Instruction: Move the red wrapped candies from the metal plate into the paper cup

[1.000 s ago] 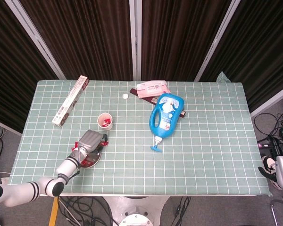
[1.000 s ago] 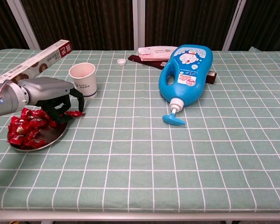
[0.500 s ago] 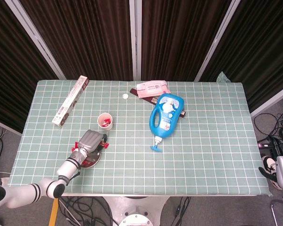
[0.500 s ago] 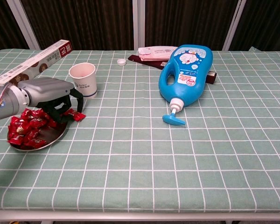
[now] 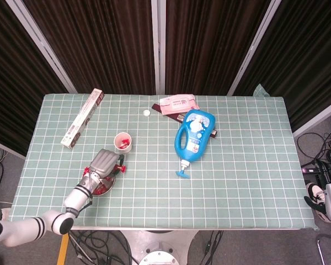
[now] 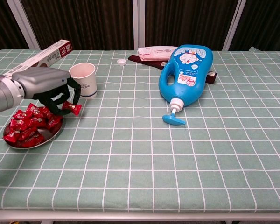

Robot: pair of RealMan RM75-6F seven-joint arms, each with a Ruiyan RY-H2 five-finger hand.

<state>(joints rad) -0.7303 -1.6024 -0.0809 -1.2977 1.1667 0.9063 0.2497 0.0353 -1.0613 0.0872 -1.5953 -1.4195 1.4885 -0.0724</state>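
My left hand point(image 6: 49, 88) point(image 5: 105, 162) hangs above the right edge of the metal plate point(image 6: 53, 134) and pinches a red wrapped candy point(image 6: 72, 108) point(image 5: 120, 168) clear of the table. Several more red candies point(image 6: 28, 122) are heaped on the plate at the near left. The white paper cup point(image 6: 83, 79) point(image 5: 123, 142) stands upright just behind and right of the hand; the head view shows red candies inside it. My right hand is at the right edge of the head view.
A long chocolate box point(image 6: 35, 62) lies at the back left. A blue detergent bottle point(image 6: 185, 70) lies on its side mid-table, pump toward me. Behind it are a pink packet point(image 6: 155, 51), a dark bar and a small white cap point(image 6: 122, 61).
My left hand has risen from the plate's edge with one candy pinched, lifting it off the table and nearer the cup. The plate has slid slightly left.
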